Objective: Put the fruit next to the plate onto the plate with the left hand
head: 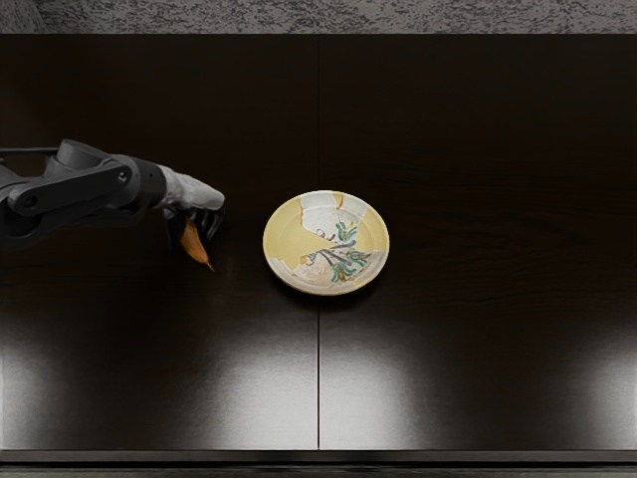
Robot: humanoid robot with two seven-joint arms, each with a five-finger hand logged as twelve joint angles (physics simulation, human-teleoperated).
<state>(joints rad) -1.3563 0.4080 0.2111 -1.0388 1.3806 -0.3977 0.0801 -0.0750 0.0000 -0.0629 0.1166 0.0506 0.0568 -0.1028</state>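
Left arm [80,189]: enters from the left edge and reaches to the right across the worktop [448,349]; dark grey jointed links, with a pale grey wrist section just behind the hand.
Left hand [196,214]: held left of the plate, palm turned downward; the dark fingers [204,221] are curled down and closed around the upper end of the fruit.
Fruit [195,246]: small, orange and elongated, narrowing to a point; it slants from under the fingers down to the right, its tip towards the plate but clear of it. Whether it touches the worktop cannot be told.
Plate [289,234]: round and shallow, near the middle of the worktop; glazed yellow with white patches and a painted sprig in green and blue; nothing lies on it.
Worktop: very dark brown, smooth and glossy, with soft light reflections near the front edge; a thin straight seam [318,378] runs front to back.
Background: a strip of mottled grey, stone-like surface [328,15] along the top edge.
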